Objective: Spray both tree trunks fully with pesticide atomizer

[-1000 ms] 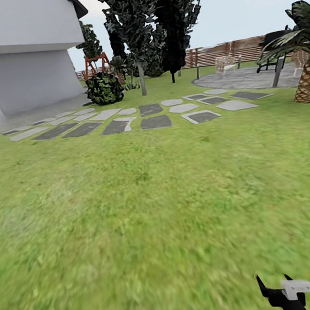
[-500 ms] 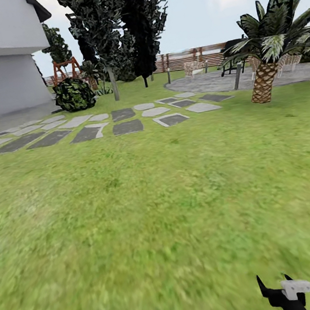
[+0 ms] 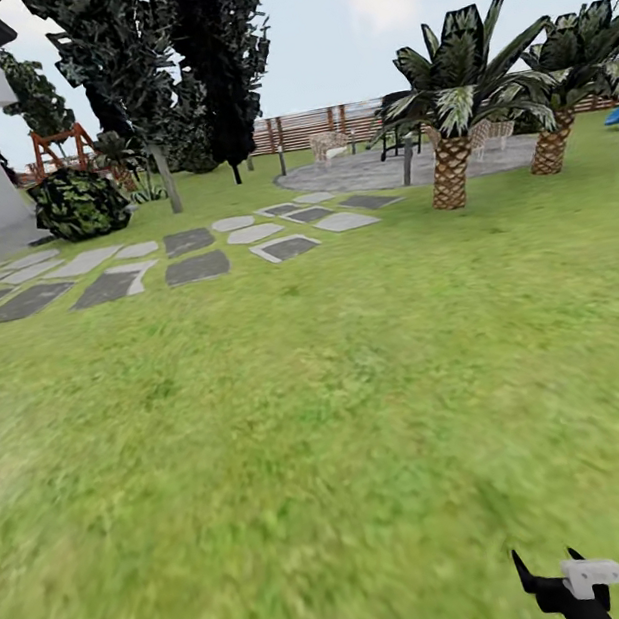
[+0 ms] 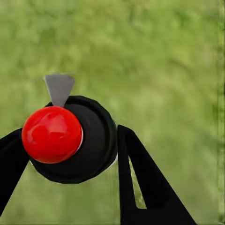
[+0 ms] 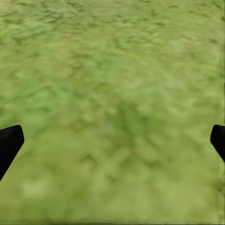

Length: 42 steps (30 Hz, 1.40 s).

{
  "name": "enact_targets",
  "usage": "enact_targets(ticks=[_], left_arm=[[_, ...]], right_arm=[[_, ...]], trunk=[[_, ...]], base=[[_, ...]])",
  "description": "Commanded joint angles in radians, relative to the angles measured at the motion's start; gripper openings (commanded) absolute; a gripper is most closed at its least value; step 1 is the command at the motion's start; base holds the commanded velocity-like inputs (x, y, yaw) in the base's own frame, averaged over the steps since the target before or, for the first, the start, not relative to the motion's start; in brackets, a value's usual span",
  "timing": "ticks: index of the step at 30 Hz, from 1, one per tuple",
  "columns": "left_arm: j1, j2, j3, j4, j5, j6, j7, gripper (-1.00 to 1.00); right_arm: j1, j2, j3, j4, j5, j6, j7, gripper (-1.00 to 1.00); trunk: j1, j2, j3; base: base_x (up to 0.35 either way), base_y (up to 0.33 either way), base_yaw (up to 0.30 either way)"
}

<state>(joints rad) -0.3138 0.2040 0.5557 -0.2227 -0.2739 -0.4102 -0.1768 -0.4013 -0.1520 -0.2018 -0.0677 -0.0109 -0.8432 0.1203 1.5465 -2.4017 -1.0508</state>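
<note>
Pesticide atomizer [image 4: 70,138] clamped in left gripper [image 4: 65,154], held low.

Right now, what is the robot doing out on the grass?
The robot is turning right on the spot on the lawn of a garden. Its left hand is shut on the pesticide atomizer, a black bottle with a red cap. Its right hand is open over bare grass, holding nothing. Ahead lie stepping stones, a dark bush, thin dark conifers and two short palms, with a wooden fence behind. No spraying is happening yet.
</note>
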Motion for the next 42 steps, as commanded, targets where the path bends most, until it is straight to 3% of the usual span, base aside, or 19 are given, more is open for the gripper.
enact_targets(ticks=[1,42], left_arm=[[-0.001,0.000,0.009,0.000,-0.007,-0.003,-0.006,-1.00],[-0.001,0.000,0.009,0.000,-0.006,-0.004,-0.006,-1.00]], right_arm=[[-0.001,0.000,-0.008,0.001,-0.001,-0.002,0.010,1.00],[-0.001,0.000,-0.008,0.001,-0.001,-0.002,0.010,1.00]], trunk=[[0.000,0.000,-0.001],[0.000,0.000,-0.001]], base=[[0.000,-0.274,-0.300],[0.000,-0.274,-0.300]])
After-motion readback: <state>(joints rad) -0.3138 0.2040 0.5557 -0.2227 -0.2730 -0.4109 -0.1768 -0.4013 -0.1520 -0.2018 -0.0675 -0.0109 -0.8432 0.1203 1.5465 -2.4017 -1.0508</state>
